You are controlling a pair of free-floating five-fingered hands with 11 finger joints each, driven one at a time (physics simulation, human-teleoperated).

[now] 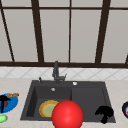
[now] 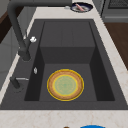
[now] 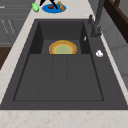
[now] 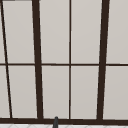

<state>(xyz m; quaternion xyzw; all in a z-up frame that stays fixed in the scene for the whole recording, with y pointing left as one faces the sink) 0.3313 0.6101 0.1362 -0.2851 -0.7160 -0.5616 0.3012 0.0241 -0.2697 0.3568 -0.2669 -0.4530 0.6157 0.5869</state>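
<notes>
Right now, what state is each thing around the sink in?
Left hand: over the blue plate, which holds food.
Right hand: hanging at the sink's front right, fingers curled, holding nothing.
Yellow plate: lying flat in the basin.
Faucet: no water running.

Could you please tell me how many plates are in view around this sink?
3: a yellow plate in the basin, a blue plate on the left counter, a dark plate on the right counter.
</notes>
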